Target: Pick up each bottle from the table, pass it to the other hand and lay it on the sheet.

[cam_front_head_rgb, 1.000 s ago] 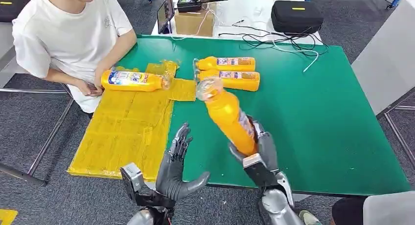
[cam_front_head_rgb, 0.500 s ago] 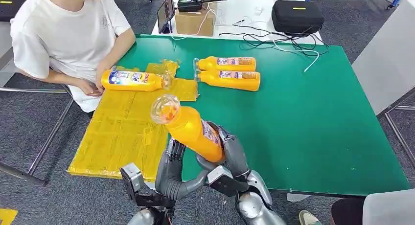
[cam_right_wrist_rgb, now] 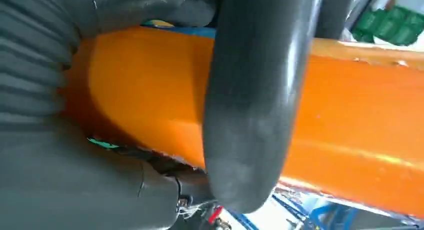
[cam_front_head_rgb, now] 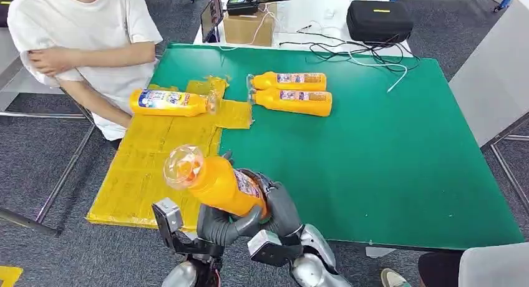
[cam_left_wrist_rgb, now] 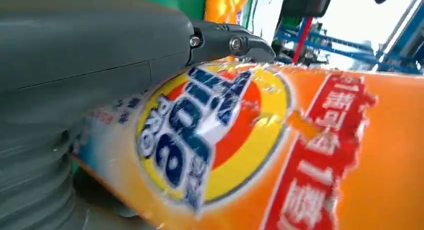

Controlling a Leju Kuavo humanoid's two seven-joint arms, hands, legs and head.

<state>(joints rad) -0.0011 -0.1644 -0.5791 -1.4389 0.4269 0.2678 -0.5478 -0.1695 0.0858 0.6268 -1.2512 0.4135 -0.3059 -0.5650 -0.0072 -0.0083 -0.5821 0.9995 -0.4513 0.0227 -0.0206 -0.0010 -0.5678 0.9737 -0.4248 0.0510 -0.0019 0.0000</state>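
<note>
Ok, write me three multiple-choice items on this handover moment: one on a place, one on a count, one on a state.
1. Where does the bottle on the yellow sheet lie?
A. at its far end, near the person
B. at its near edge
C. hanging off its side

2. How many bottles lie on the bare green table?
A. none
B. two
C. four

3. How is the raised bottle held?
A. by the left hand alone
B. by no hand
C. by the right hand alone

Answers:
1. A: the sheet bottle rests by the person.
2. B: the pair lies side by side.
3. C: only the right hand wraps it.
</note>
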